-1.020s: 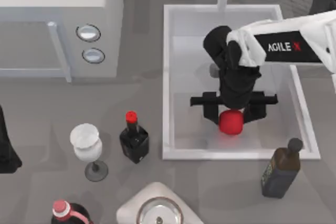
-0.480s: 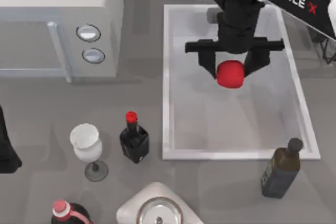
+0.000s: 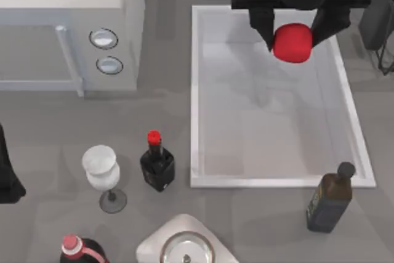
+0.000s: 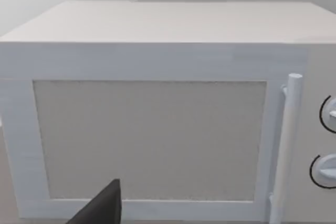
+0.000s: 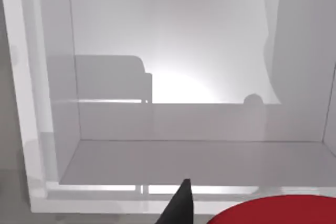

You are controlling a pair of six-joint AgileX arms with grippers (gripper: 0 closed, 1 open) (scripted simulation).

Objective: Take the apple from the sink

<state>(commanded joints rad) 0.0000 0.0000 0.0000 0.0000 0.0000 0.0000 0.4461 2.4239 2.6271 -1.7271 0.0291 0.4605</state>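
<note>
Looking down, top view: one line per item follows.
Right gripper [image 3: 293, 29]: at the top of the picture, over the far end of the sink, two black fingers pointing down from a black crossbar.
Right gripper grip: fingers closed in on the apple from either side, one finger [image 3: 263, 26] on its left and one on its right; nothing else held.
Apple [image 3: 292, 42]: bright red and rounded, between the fingers, raised above the basin, its faint shadow on the floor below.
Sink [image 3: 196, 97]: white rectangular basin on the right half of the table; pale bottom bare.
Left arm [image 3: 8, 173]: dark shape at the left edge of the table, parked; fingers cannot be told.
Microwave [image 3: 68, 4]: white, top left, two round knobs [image 3: 103, 38] facing the table.
Table items: wine glass [image 3: 101, 170] just beside a small dark bottle with a red cap [image 3: 157, 163]; a brown bottle [image 3: 330, 198] just outside the sink's near right corner.

Left wrist view
Microwave [image 4: 152, 129]: door panel and upright handle [image 4: 286, 145] fill the front; two knobs at the picture's edge.
Left gripper: one dark finger tip [image 4: 102, 208] visible; opening cannot be told.

Right wrist view
Sink [image 5: 173, 119]: inner walls and pale floor seen from above.
Apple [image 5: 278, 211]: red curve at the picture's edge, touching a black finger [image 5: 181, 205] beside it.
</note>
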